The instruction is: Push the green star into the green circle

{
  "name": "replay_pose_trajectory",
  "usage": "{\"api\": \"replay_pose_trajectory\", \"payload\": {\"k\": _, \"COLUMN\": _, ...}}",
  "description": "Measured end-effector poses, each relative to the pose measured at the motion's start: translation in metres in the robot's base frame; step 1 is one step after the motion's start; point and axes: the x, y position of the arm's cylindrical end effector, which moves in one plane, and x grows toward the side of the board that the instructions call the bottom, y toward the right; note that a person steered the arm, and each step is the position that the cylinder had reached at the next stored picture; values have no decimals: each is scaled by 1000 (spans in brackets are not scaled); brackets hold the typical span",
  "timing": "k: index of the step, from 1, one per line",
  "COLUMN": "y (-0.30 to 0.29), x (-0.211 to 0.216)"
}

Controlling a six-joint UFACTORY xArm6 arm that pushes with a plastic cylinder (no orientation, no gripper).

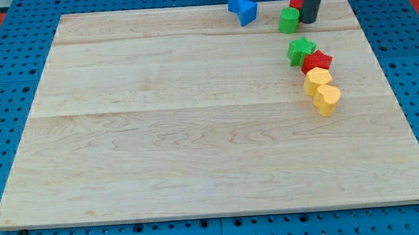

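**Desk:** Where does the rod stand, and does it grip anything?

**Caption writer:** The arm ends in a plain dark rod with no hand or clamp to open or close, so it grips nothing. My tip [311, 21] sits at the view's top right of the wooden board [196, 133], just to the right of the green circle [288, 20], close beside it or touching. A red block [296, 3] peeks out behind the rod, its shape mostly hidden.

**Desk:** And the green star?

**Caption writer:** The green star [301, 51] lies below the green circle, near it but apart, with a bare strip of board between them. It is well below my tip. Its lower right edge touches a red star [317, 60].

**Desk:** Which way does the star point?

**Caption writer:** It is roughly as wide as it is tall, so no long axis can be made out, and its points are too small to say which way any one aims.

**Desk:** Anything else on the board?

**Caption writer:** Two yellow blocks run down and to the right from the red star: a yellow block [317, 78], then a yellow heart [327, 98] touching it. Two blue blocks [243, 5], a cube and a triangle touching it, sit at the top edge, left of the green circle. A blue pegboard [5, 108] surrounds the board.
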Motion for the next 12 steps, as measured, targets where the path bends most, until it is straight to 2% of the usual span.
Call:
{"api": "replay_pose_trajectory", "payload": {"k": 1, "y": -50, "x": 0}}
{"api": "replay_pose_trajectory", "payload": {"k": 3, "y": -28, "x": -20}}
{"api": "replay_pose_trajectory", "payload": {"k": 4, "y": -50, "x": -27}}
{"api": "replay_pose_trajectory", "payload": {"k": 6, "y": -116, "x": 31}}
{"api": "replay_pose_trajectory", "payload": {"k": 7, "y": -177, "x": 61}}
{"api": "replay_pose_trajectory", "payload": {"k": 8, "y": -168, "x": 74}}
{"api": "replay_pose_trajectory", "payload": {"k": 9, "y": -98, "x": 49}}
{"api": "replay_pose_trajectory", "payload": {"k": 11, "y": 44, "x": 48}}
{"api": "replay_pose_trajectory", "payload": {"k": 12, "y": 39, "x": 94}}
